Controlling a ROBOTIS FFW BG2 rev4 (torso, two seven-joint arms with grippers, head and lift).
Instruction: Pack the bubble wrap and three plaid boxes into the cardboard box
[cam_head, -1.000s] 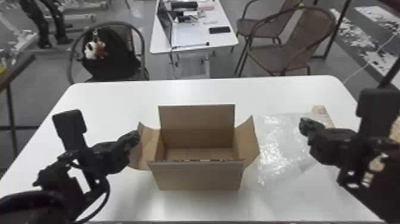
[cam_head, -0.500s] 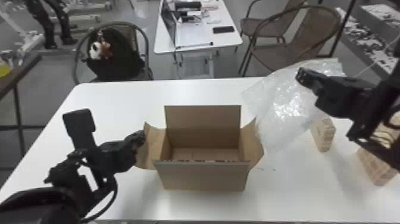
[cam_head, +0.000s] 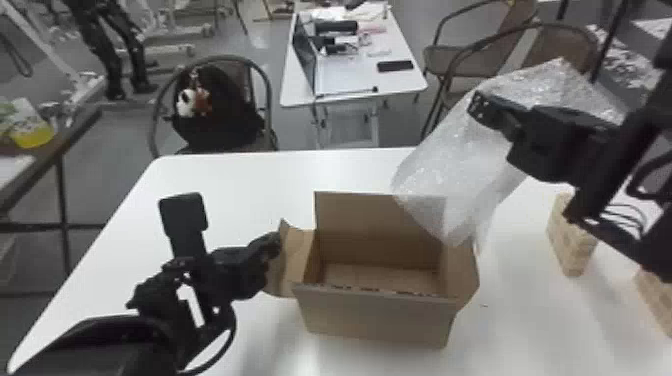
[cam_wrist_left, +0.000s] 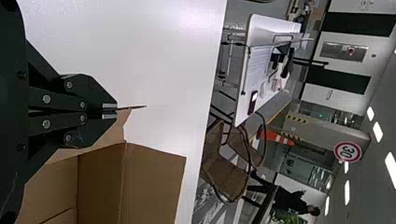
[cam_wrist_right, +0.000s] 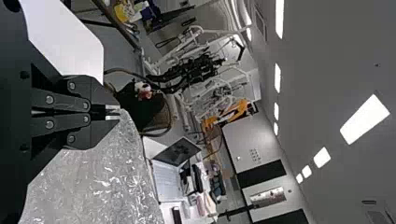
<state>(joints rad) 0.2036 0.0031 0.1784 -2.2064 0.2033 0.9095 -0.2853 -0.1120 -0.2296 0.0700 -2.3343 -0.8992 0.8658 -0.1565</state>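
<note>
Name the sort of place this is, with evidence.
Probably a robotics lab or workshop: a robot's left gripper at a cardboard box, a laptop on another table, and a traffic cone.

One plaid box (cam_head: 658, 302) is cut off; the cardboard box (cam_head: 375, 316) partly hides its floor.

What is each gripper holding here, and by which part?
Right gripper: the bubble wrap, pinched at an edge, the rest hanging. Left gripper: the cardboard box, by its left side flap.
</note>
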